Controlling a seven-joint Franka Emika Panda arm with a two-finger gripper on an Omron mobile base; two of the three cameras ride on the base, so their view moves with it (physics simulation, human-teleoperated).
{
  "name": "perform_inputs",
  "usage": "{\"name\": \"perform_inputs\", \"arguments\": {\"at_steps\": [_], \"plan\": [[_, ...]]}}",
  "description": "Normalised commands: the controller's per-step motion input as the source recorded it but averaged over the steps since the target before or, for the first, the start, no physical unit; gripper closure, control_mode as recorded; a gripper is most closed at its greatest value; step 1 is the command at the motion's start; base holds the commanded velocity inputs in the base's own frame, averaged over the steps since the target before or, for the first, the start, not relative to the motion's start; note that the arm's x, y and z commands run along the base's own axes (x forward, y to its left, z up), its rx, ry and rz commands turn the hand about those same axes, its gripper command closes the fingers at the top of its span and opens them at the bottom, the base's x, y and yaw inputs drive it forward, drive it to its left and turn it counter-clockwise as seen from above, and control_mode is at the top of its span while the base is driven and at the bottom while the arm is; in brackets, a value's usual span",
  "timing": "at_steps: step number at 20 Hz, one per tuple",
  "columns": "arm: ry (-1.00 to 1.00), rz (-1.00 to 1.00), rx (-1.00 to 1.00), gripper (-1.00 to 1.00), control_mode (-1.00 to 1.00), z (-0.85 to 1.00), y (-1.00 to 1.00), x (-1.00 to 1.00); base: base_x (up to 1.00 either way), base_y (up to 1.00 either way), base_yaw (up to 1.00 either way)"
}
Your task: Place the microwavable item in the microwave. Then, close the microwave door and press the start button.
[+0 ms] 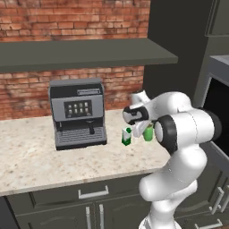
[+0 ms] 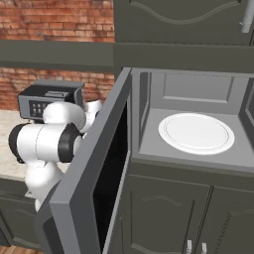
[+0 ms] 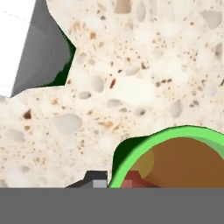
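Green cup (image 1: 148,132) upright on the bench (image 1: 36,161), just right of the carton (image 1: 127,136) — gripper (image 1: 144,126) down over its rim, jaws clenched on the cup wall, it looks. Microwave (image 2: 196,134) is well off to the right, door (image 2: 94,168) swung open — likely lift, then carry right.

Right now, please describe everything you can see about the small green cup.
The green cup is small, with a bright green rim and brown contents, as the hand view shows from above. It stands upright on the speckled stone counter, just right of the green-and-white carton, near it; whether they touch is unclear. The gripper is shut on its rim, one finger inside the cup. Its material looks smooth, like plastic.
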Motion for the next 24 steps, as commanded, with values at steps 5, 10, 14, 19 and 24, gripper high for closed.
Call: {"name": "perform_inputs", "arguments": {"at_steps": [5,10,14,19,24], "plan": [[-0.28,0.08,0.00,1.00,-1.00,0.57,0.32,-0.57,0.00,0.00,0.00],[-0.20,0.09,0.00,1.00,-1.00,0.95,0.60,-0.71,0.00,0.00,0.00],[-0.15,0.01,0.00,1.00,-1.00,0.95,0.50,-0.81,0.00,0.00,0.00],[-0.04,0.00,0.00,1.00,-1.00,0.68,0.29,-0.98,0.00,0.00,0.00],[0.00,-0.01,0.00,1.00,-1.00,0.48,0.02,-1.00,0.00,0.00,0.00]]}}
